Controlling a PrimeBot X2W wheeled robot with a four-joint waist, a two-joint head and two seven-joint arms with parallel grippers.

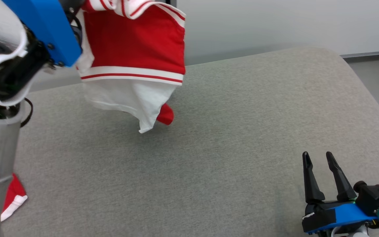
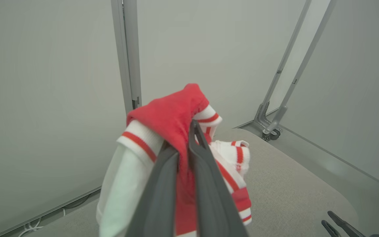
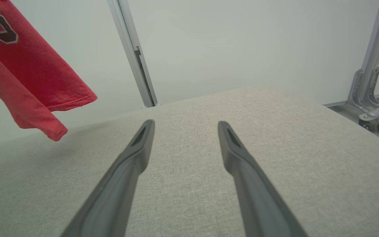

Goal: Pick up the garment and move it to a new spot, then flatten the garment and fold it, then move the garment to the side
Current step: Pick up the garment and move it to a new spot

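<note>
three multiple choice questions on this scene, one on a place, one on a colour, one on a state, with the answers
1. Where is the garment? A in a basket; B hanging from the left gripper over the table; C on a chair.
2. Its main colours? A blue and yellow; B red and white; C green and black.
3. The right gripper is: A open and empty; B shut on the garment; C shut and empty.

1 B, the left gripper pinches the cloth.
2 B, red body, white striped trim.
3 A, its fingers stand apart with nothing between them.
</note>
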